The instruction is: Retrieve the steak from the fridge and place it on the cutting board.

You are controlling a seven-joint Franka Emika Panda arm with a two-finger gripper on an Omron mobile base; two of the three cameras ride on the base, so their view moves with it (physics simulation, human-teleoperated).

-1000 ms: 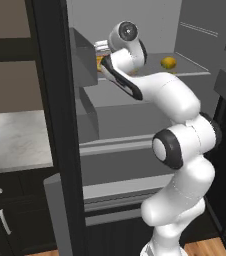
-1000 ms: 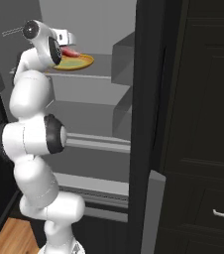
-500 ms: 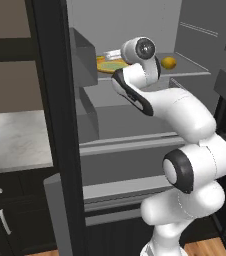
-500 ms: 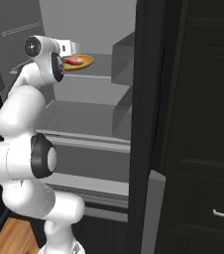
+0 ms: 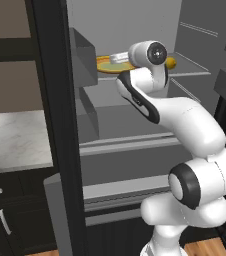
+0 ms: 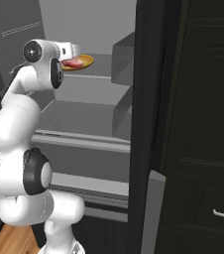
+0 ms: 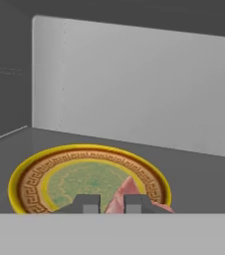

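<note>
The hand [image 7: 112, 203] reaches into the fridge [image 5: 135, 125], fingers closed on the steak and holding it, lifted off the yellow plate [image 7: 30, 172] on the upper shelf, drawing it out

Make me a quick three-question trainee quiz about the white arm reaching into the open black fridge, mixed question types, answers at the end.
1. True or false: the pink-red raw steak is lifted off the round yellow patterned plate.
2. Multiple choice: the small yellow lemon sits
A) on the plate
B) on the same fridge shelf as the plate, off to one side
C) in a door bin
3. Short answer: how does the two-finger gripper stand relative to the steak?

Key
1. True.
2. B.
3. In the hand view its fingertips sit low over the near part of the plate, with the tip of the steak showing between them; it is closed and the steak is clamped.
</note>
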